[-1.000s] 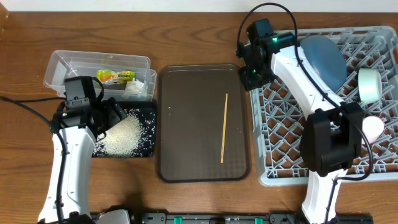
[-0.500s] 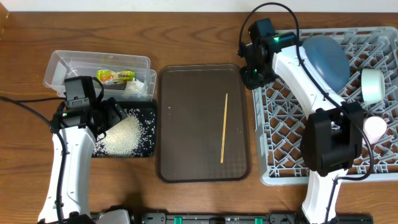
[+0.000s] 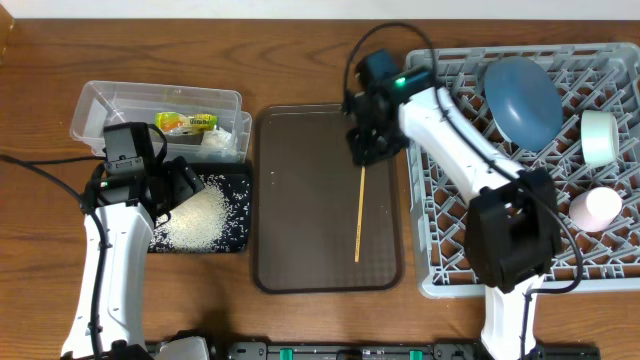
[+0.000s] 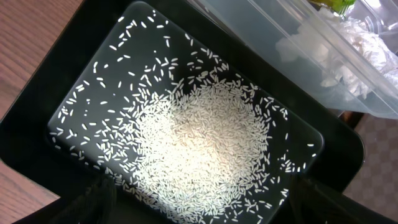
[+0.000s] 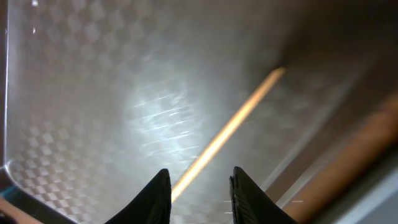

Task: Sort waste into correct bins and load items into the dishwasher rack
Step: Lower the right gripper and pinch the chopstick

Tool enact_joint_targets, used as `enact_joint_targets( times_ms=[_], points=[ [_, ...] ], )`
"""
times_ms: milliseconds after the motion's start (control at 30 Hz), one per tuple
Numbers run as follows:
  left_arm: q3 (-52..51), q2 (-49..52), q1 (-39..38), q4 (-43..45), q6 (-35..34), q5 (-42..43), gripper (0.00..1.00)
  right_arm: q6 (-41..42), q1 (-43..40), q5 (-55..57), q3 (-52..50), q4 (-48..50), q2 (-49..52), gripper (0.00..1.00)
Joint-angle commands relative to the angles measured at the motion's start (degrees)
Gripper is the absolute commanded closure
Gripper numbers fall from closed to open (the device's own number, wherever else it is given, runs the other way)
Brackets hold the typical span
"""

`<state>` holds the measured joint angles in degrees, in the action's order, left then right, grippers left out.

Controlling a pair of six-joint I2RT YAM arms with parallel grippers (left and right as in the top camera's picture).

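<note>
Overhead view: right gripper [image 3: 368, 148] hovers over the brown serving tray [image 3: 300, 200], just above the top end of the thin wooden stick [image 3: 359, 218]. Stick lies flat on the tray, running roughly lengthwise, nothing else touching it. Right wrist view: fingers [image 5: 155, 196] slightly apart, empty. The stick [image 5: 230, 127] runs diagonally on the tray surface below the gap, lower end passing under the left-hand finger, not pinched.

Left gripper [image 3: 180, 188] hangs over the shallow black tray [image 3: 238, 180], fingers spread wide, holding nothing. In the left wrist view only their dark edges show at the bottom corners. Loose white rice grains [image 4: 205, 143] are piled mid-tray with strays scattered to the edges.

Clear plastic tub [image 3: 110, 98] sits just behind the black tray, touching or nearly so. It holds the yellow-green wrapper [image 3: 187, 122] and the crumpled white tissue [image 3: 215, 140].

Grey dishwasher rack [image 3: 450, 250] is on the worktop [image 3: 320, 40] right of the brown tray. Dark blue plate [image 3: 522, 100] stands tilted in its back rows. Pale mint bowl [image 3: 598, 137] lies on its side near the right edge, pink-white cup [image 3: 598, 207] just in front of it.
</note>
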<state>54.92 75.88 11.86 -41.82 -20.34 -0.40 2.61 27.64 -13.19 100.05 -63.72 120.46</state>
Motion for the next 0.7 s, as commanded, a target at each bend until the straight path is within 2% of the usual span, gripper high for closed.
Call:
enact_joint_targets(
  times_ms=[0,200,467,667],
  points=[
    [0.57,-0.28,0.20,-0.15,-0.11,-0.70,0.09,6.36,2.36,-0.31,-3.82,0.15,-1.09,0.69],
    [0.57,-0.28,0.20,-0.13,-0.11,-0.70,0.09,12.87,5.68,2.23,-12.90,4.70,-1.09,0.69],
    [0.59,-0.28,0.20,-0.15,-0.09,-0.70,0.09,15.82,6.95,6.29,-19.63,9.29,-1.09,0.72],
    [0.57,-0.28,0.20,-0.13,-0.09,-0.70,0.09,15.82,6.95,8.72,-20.24,10.05,-1.09,0.91]
  ],
)
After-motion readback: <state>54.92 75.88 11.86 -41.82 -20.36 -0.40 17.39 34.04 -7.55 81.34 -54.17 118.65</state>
